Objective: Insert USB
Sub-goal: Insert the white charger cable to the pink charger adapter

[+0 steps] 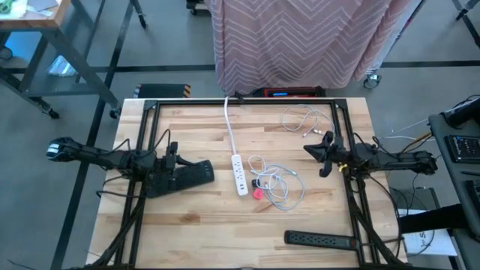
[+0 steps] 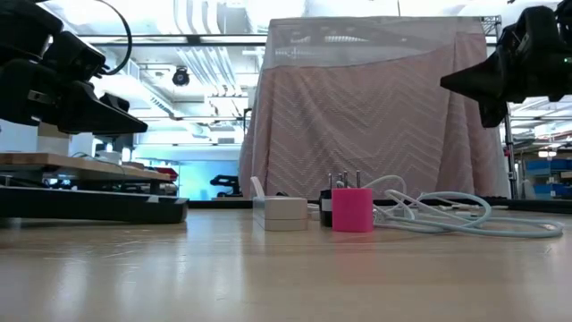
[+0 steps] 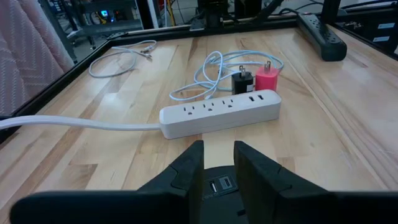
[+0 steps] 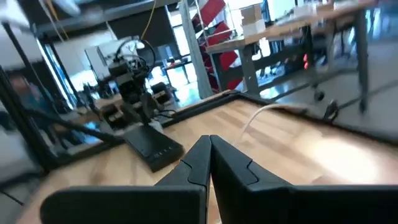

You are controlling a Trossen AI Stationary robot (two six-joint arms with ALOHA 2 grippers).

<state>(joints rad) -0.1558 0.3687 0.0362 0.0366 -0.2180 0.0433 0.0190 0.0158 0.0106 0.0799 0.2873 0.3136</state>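
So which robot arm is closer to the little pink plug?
Right, probably. The right gripper, shut and empty, hangs nearer the cable bundle holding the pink plug. The left gripper sits beyond the white power strip.

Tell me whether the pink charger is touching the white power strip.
Apart. In the low view, bare table shows between the pink charger and the white power strip; the black plug stands between them.

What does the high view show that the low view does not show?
Only the high view shows the black power strip near the table's front edge and the loose cable at the back. Only the low view shows the prongs standing up on the chargers. Both show the white power strip, the pink charger and the pink cloth.
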